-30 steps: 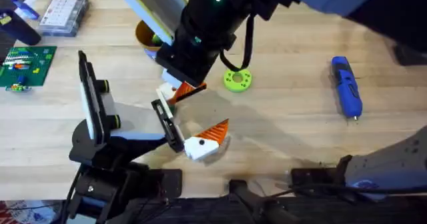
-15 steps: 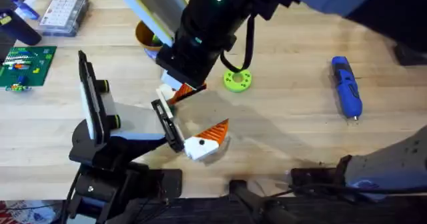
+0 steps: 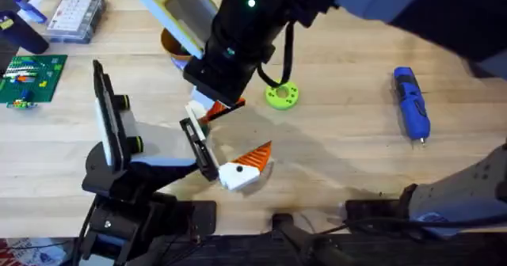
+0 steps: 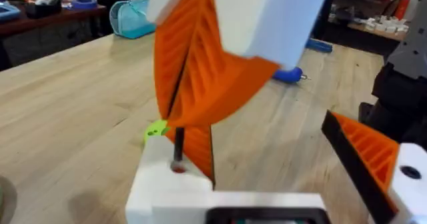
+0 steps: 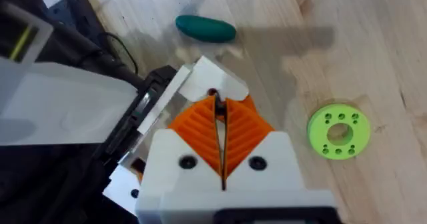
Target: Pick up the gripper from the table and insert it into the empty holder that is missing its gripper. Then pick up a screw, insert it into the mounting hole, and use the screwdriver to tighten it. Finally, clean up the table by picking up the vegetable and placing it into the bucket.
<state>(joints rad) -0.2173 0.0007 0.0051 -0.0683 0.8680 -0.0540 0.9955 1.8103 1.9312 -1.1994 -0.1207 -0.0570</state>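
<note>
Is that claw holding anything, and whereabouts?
The right gripper pinches a thin dark screw by its upper end, between its orange pads.

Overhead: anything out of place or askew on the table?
Yes. A green vegetable sits on the bare wood, outside the bucket. Nothing looks spilled or broken.

Orange ribbed pads (image 4: 200, 71) pressed together above a white block (image 4: 175, 184), blue screwdriver (image 4: 288, 74) beyond.
</note>
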